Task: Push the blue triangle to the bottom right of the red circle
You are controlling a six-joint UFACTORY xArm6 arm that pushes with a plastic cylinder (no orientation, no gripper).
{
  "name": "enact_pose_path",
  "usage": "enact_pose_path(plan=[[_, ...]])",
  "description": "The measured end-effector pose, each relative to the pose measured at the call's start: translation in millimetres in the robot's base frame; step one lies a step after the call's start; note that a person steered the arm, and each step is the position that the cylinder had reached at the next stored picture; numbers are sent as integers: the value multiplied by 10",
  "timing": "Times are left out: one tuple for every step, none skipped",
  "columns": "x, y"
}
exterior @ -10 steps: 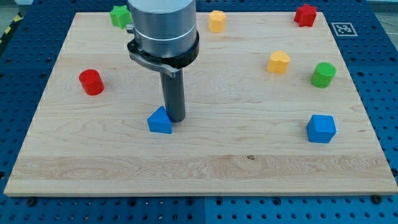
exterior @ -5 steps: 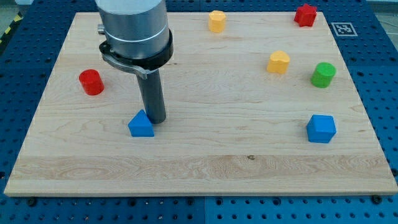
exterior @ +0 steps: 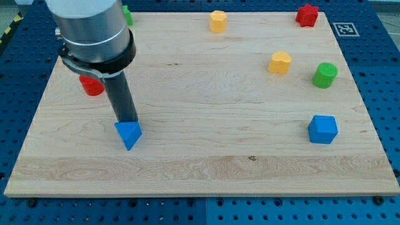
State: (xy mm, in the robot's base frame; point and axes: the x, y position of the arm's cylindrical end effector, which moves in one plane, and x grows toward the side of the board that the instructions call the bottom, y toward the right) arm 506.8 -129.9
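Note:
The blue triangle (exterior: 129,134) lies on the wooden board (exterior: 206,156) at the view's lower left. My tip (exterior: 125,120) stands right at the triangle's top edge, touching it. The red circle (exterior: 92,85) sits up and to the left of the triangle, partly hidden behind the arm's grey body (exterior: 90,34). The triangle is below and to the right of the red circle.
A green block (exterior: 127,14) peeks out behind the arm at the top left. A yellow block (exterior: 217,20) is at top centre, a red star-like block (exterior: 307,14) at top right. A yellow block (exterior: 280,62), a green cylinder (exterior: 324,75) and a blue block (exterior: 322,129) are on the right.
My tip has moved left across the board, pushing the blue triangle left and slightly down. The triangle has turned. The arm now covers part of the red circle.

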Motion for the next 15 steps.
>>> enact_pose_path(plan=[[20, 40], [174, 296], [282, 412], [440, 522], [455, 524], [542, 524], [721, 489], [716, 283], [465, 76], [364, 76], [281, 57], [132, 21], [195, -96], [273, -192], [209, -360]])
